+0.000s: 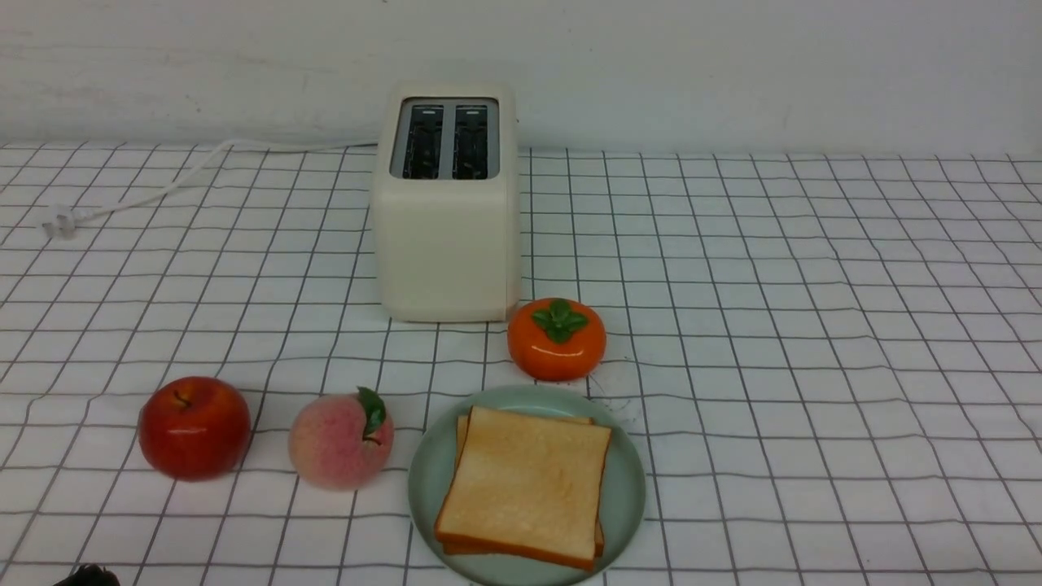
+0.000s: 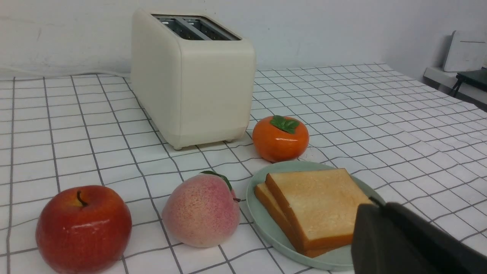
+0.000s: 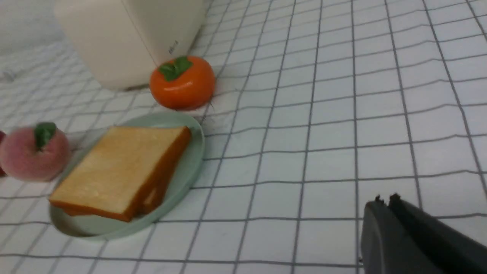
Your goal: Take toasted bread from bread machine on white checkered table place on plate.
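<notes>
Fingers are pressed together on both the left gripper [image 2: 376,205] and the right gripper [image 3: 385,198], with nothing between them. Each sits back on our side of the white checkered table [image 1: 814,325], touching nothing. Toasted bread [image 1: 525,484] is on the plate [image 1: 628,488], both slices stacked. Both slots of the bread machine [image 1: 446,244] look dark and empty from the front, so we judge the task done bar parking the arms. To do that well, we lift straight up and back before any sideways travel. The left arm has the apple [image 1: 194,427] and peach [image 1: 340,439] on its side, and the persimmon [image 1: 557,340] sits just beyond the plate's far rim. No sweep across the stack, since a nudge could slide the upper slice [image 2: 319,201] off the lower slice [image 2: 272,207]. Orientation: slices lie flat, broad faces up, and are square, so no real long axis. The upper one is yawed slightly against the lower, leaving the lower's far-left corner showing. Bread machine's long axis runs away from us, slots along it, opening upward.
</notes>
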Robot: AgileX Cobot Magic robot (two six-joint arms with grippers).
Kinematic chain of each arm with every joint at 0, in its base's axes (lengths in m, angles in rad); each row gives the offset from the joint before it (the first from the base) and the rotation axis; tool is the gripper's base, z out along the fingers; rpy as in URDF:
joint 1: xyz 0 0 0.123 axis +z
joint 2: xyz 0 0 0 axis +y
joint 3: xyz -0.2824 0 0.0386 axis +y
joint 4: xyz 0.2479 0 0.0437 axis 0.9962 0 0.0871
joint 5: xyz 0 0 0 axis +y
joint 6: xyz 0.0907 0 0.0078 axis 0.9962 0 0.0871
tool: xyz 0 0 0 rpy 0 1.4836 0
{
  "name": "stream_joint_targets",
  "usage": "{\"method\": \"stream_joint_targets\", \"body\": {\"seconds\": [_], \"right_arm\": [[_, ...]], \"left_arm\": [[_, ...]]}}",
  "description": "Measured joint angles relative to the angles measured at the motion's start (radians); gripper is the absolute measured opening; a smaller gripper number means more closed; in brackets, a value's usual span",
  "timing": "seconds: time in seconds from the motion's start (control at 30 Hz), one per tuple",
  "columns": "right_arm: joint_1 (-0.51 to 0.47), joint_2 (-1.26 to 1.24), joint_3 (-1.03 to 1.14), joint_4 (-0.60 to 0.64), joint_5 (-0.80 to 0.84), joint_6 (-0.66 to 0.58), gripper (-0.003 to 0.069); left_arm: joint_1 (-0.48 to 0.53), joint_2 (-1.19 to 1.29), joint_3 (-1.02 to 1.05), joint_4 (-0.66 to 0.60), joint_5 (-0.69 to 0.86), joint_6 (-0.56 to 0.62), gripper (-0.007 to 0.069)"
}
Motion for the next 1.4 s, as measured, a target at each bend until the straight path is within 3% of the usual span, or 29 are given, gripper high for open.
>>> {"method": "stream_joint_targets", "body": {"seconds": [0.13, 0.27, 0.73, 0.83, 1.03, 1.4], "right_arm": [[-0.134, -0.067, 0.082, -0.042, -0.063, -0.076, -0.002], [-0.204, -0.132, 0.101, -0.043, -0.01, -0.117, -0.002], [-0.212, -0.143, 0.093, 0.009, 0.061, -0.177, -0.002], [-0.212, -0.143, 0.093, 0.014, 0.057, -0.221, -0.002], [-0.244, -0.143, 0.093, 0.146, 0.057, -0.451, -0.002], [-0.252, -0.143, 0.093, 0.159, 0.058, -0.485, -0.0018]], "left_arm": [[0.0, 0.0, 0.0, 0.0, 0.001, 0.0, -0.0013], [0.0, 0.0, 0.0, 0.0, 0.001, 0.0, -0.0013], [0.0, 0.0, 0.001, -0.002, 0.008, 0.0, -0.0013], [0.0, 0.0, 0.001, -0.002, 0.009, 0.0, -0.0013], [0.0, 0.0, 0.001, -0.002, 0.009, 0.0, -0.0011], [0.0, 0.0, 0.001, -0.002, 0.01, 0.0, -0.0006]]}}
